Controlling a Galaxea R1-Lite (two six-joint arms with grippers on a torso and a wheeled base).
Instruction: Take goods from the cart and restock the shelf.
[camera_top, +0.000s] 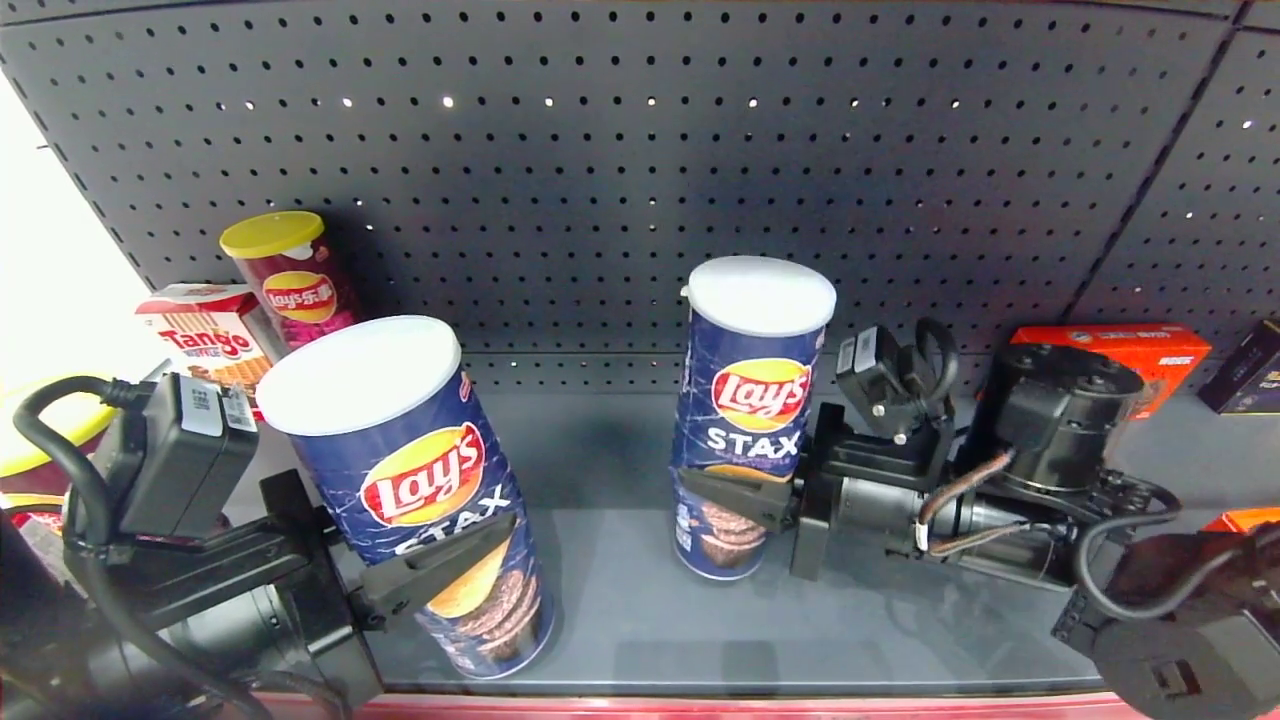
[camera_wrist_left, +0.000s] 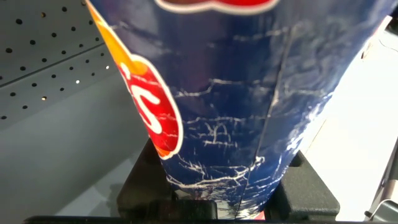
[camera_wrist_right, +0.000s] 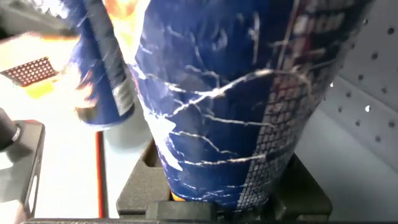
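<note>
Noting both arms loaded: your left gripper (camera_top: 450, 560) clamps a tilted blue white-lidded cardboard chip can (camera_top: 400, 470) at front-left of the grey metal shelf (camera_top: 620, 600), your right gripper (camera_top: 735, 500) clamps an upright twin can (camera_top: 755, 400) mid-shelf.

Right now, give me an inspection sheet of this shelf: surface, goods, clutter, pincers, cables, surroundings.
Surface: grey shelf, no spills seen.
Job's things: left can, blue, tilted near the front edge; right can, blue, upright mid-shelf.
Clutter: red can and wafer box at rear left; orange box and dark box at rear right.
Pincers: left pincer shut on left can; right pincer shut on right can.
Cables: black cable loops over the left arm; sleeved cable runs on the right arm; neither touches the cans.
Surroundings: pegboard behind the shelf.
</note>
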